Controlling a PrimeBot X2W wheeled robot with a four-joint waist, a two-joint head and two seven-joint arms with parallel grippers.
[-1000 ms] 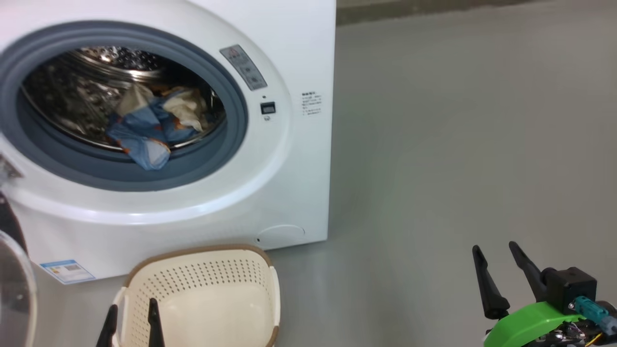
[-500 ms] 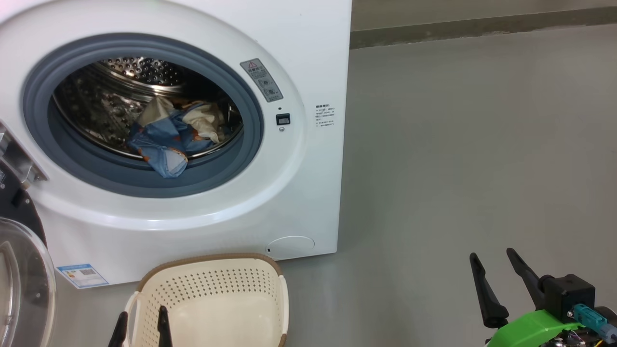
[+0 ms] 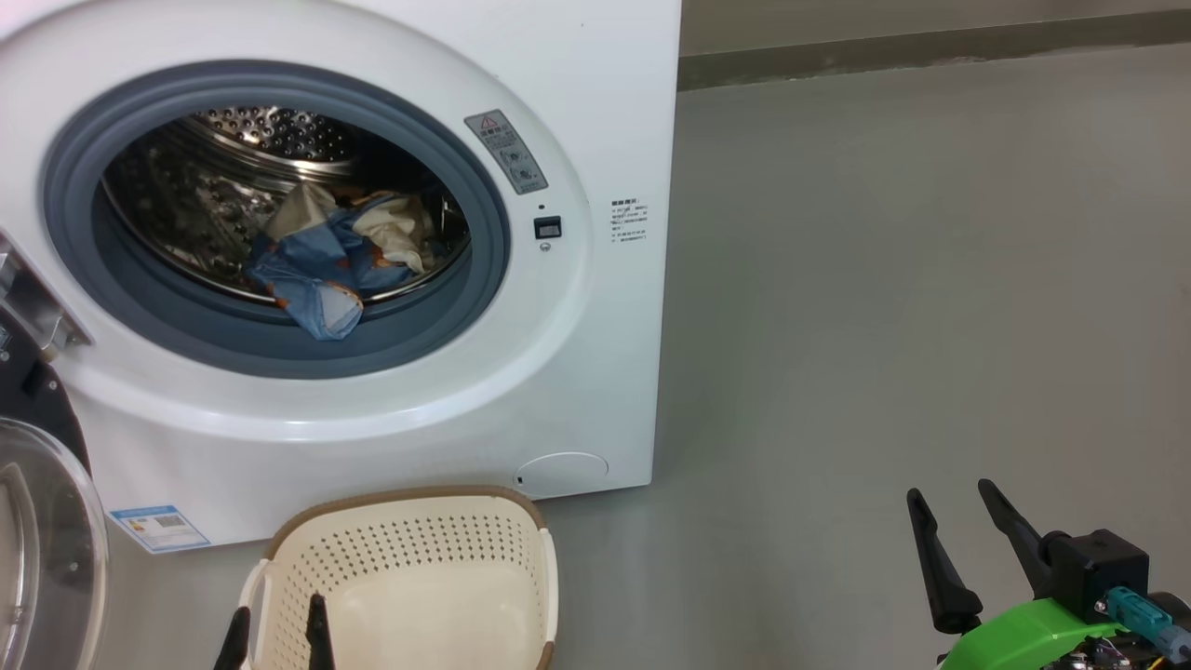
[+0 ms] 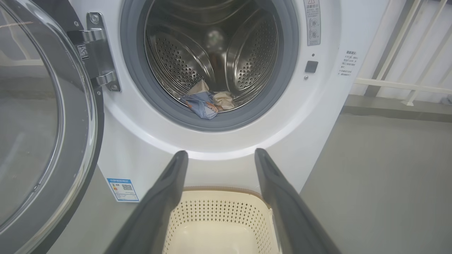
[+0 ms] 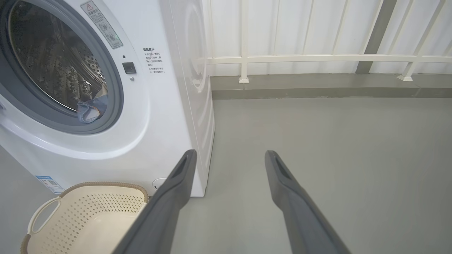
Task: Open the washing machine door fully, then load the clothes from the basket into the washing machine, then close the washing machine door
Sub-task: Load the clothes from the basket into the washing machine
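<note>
Washing machine door (image 4: 42, 123) stands swung wide at our left, hinged beside the grey gasket (image 3: 279, 349). We judge it stiff, fairly heavy and slick on its glossy black rim, so we would push the rim's free edge, not the bulging glass. Clothes (image 3: 326, 261) lie in the drum (image 3: 186, 205), a blue one drooping onto the gasket, where it might get pinched. The basket (image 3: 400, 498) looks empty. Our left gripper (image 4: 220, 152) and right gripper (image 5: 230, 152) have fingers apart, holding nothing; open floor (image 3: 884, 279) lies rightward.

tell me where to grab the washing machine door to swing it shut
Probably the black rim of the washing machine door, on the side far from its hinge, with the open left gripper coming from the left behind it. The door stands wide open and the bulging glass gives no hold.
</note>
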